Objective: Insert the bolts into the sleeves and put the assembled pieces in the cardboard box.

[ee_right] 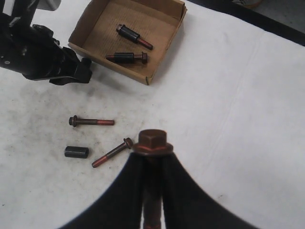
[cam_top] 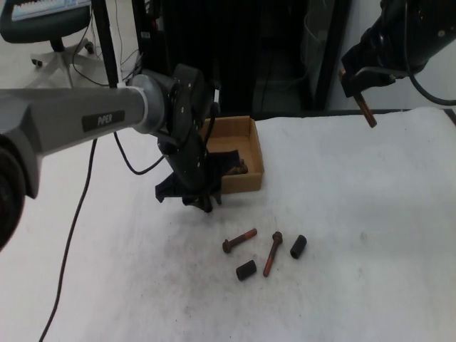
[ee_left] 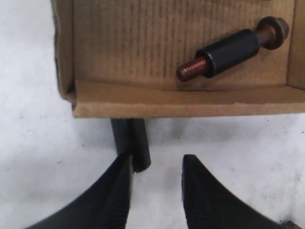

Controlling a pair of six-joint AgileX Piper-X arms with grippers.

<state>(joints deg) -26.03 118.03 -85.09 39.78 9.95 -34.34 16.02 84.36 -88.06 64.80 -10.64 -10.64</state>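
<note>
Inside, the cardboard box holds two assembled pieces, each a bolt through a dark sleeve, lying apart on its floor. We see the left gripper just outside the box wall, its fingers apart, with a loose sleeve against one fingertip. The right gripper is raised above the bench, clamped on a held bolt. Two loose bolts and two more sleeves lie on the white cloth.

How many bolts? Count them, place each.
5 bolts: two sleeved in the cardboard box, two loose on the bench, one held by the right gripper. The left arm may hide more.
</note>
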